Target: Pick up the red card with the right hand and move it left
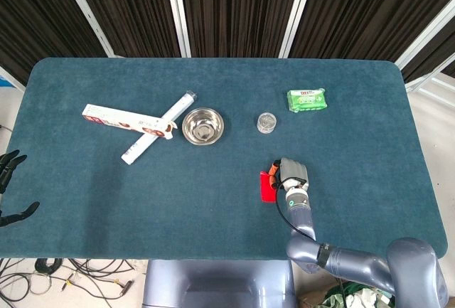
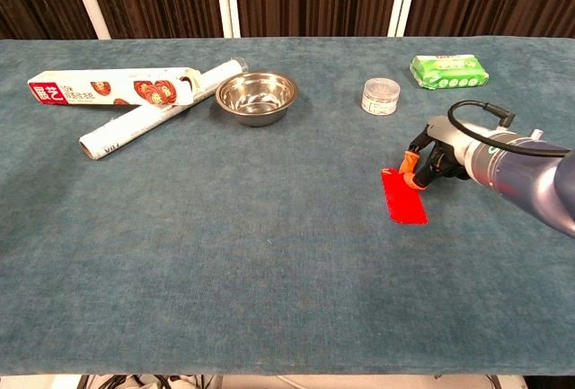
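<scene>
The red card (image 1: 266,186) (image 2: 404,198) lies on the blue table cloth, right of centre and near the front. My right hand (image 1: 291,172) (image 2: 437,157) is at the card's far right corner, fingers curled, its orange fingertips (image 2: 410,164) pinching that edge. The rest of the card stays flat on the cloth. My left hand (image 1: 10,186) hangs off the table's left edge with its fingers spread, holding nothing; only the head view shows it.
A steel bowl (image 1: 202,126) (image 2: 257,96) stands at centre back, with a long box (image 2: 112,87) and a white tube (image 2: 153,112) crossed to its left. A small clear jar (image 2: 381,95) and a green packet (image 2: 448,71) sit behind the right hand.
</scene>
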{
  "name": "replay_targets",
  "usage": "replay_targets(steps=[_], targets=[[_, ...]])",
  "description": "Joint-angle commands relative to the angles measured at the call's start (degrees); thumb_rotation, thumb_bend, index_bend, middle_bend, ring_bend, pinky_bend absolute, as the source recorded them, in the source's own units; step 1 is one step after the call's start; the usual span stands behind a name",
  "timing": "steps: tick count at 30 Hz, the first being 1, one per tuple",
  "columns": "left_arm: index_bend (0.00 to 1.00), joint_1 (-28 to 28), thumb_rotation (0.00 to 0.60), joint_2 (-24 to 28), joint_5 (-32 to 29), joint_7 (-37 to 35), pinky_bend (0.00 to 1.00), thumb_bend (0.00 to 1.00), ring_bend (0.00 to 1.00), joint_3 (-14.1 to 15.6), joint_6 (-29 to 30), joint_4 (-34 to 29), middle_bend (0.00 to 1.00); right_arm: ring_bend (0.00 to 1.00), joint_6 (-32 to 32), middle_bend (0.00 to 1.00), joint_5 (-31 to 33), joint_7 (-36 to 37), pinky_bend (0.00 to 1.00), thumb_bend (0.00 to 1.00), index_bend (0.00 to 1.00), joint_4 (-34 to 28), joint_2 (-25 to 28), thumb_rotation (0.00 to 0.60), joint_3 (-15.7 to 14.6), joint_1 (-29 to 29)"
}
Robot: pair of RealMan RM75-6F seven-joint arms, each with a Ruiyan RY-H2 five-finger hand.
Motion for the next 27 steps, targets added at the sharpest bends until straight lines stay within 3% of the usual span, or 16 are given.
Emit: replay_targets(steps=[1,15,27], targets=[[0.11,0.0,0.600,0.0,-0.1,0.0,0.04,0.21,0.03,0.0,-0.1,0.0,0.05,1.00,0.2,1.00,-0.5,0.0,1.00,0.44,0.64,0.2,-0.2,0.600,0.2,-0.3],[0.12,0.1,0.600,0.1,-0.1,-0.1,0.05,0.21,0.03,-0.1,0.1,-0.1,0.05,1.00,-0.7,1.00,-2.0,1.0,1.00,0.45,0.68,-3.9,1.6,0.600,1.5,-2.2],[0.12,0.1,0.600,0.2,-0.4,-0.1,0.05,0.21,0.03,-0.1,-0.2,-0.4,0.05,1.00,2.8,1.00,-8.4,2.4,1.00,0.45,0.69,-18.1,7.0,0.600,0.6,-5.1]])
